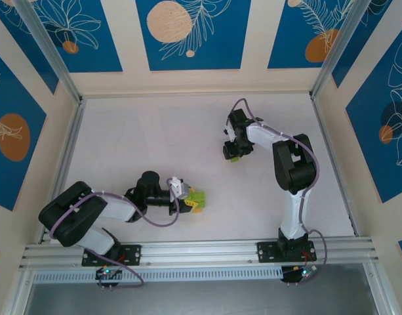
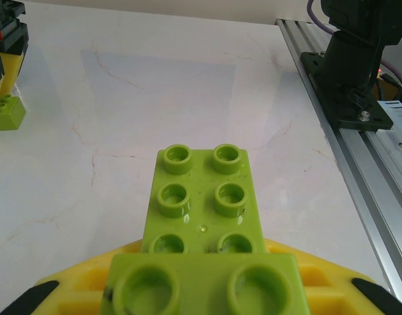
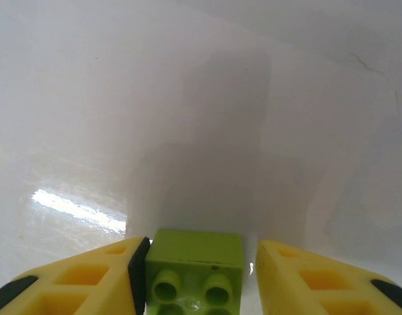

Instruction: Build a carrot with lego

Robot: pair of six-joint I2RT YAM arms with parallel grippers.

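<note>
Pale table: oblong lego (long axis rightward)

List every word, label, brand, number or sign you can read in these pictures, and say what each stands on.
None can be read.
The lime-green bricks have plain studs with no legible mark; the blue wall panels bear only leaf and circle drawings; the aluminium rail shows no label.

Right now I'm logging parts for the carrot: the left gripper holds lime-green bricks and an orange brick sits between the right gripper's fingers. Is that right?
Not quite. The brick between the fingers of the right gripper is lime-green, not orange; the right wrist view shows it. The left gripper does hold lime-green bricks.
</note>
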